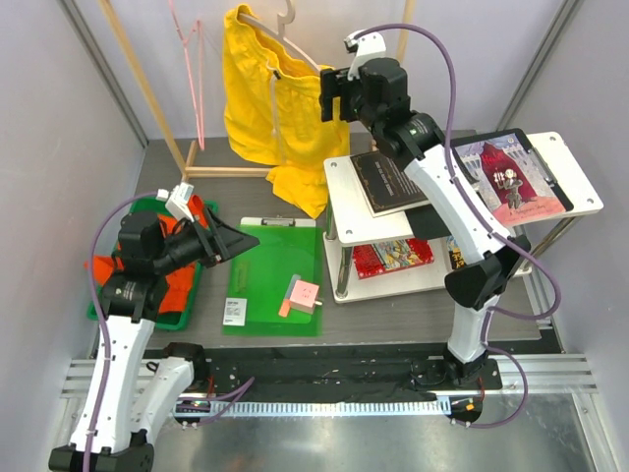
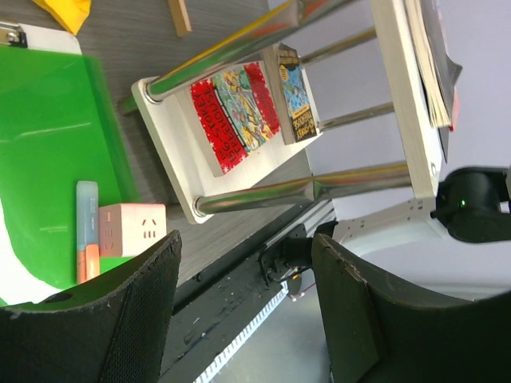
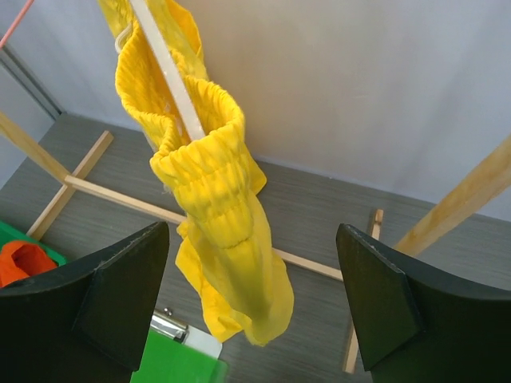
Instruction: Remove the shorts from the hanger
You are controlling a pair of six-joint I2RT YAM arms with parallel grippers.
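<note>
The right tool (image 1: 334, 98) (image 3: 251, 239) is being held spread wide, with nothing between its fingers (image 3: 120, 295), and is being raised just beside the right edge of the yellow shorts (image 1: 260, 98) (image 3: 223, 199); from the wrist view the cloth is being seen beyond the open gap, and no contact is being shown. The yellow shorts are being carried by the hanger (image 1: 285, 39) (image 3: 168, 72), which is being borne by the wooden rack (image 1: 147, 88) at the back of the tabletop (image 1: 393, 315), the waistband being bunched around the hanger's bar. The left tool (image 1: 236, 241) (image 2: 246, 247) is likewise being held wide apart and empty, high above the left edge of the green clipboard (image 1: 275, 280), and is being pointed toward the white shelf (image 1: 344, 177). The orange shorts (image 1: 182, 280) (image 3: 20, 263) are being kept crumpled in the green bin (image 1: 187, 315) under the left arm.
</note>
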